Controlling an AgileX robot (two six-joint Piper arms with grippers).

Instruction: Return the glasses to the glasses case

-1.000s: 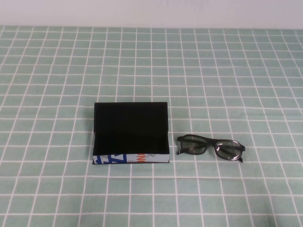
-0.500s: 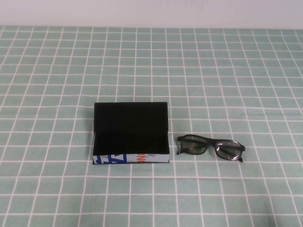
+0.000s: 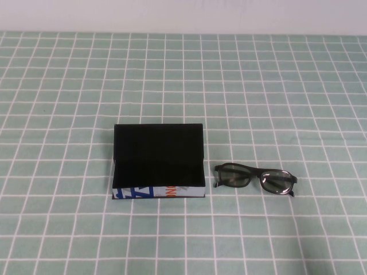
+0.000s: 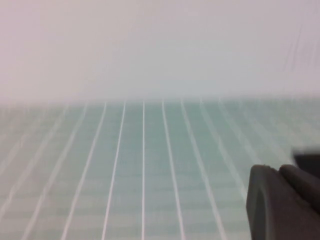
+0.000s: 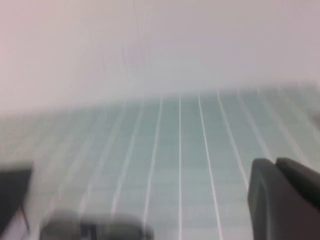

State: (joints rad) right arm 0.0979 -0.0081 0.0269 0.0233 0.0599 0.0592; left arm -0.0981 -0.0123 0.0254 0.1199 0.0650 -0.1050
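Note:
The glasses case [image 3: 159,162] lies open at the table's middle, lid raised at the back, black inside, with its white, blue and orange front edge toward me. The black glasses [image 3: 256,179] lie on the cloth just right of it, apart from it, lenses facing me. Neither arm shows in the high view. My left gripper [image 4: 277,170] appears in its wrist view with its fingers pressed together, empty, above bare cloth. My right gripper [image 5: 274,162] looks the same, shut and empty. In the right wrist view a blurred dark shape [image 5: 95,229] that may be the glasses lies low.
A green cloth with a white grid [image 3: 258,103] covers the table up to a pale wall at the back. A dark corner [image 5: 12,192] at the right wrist view's edge may be the case.

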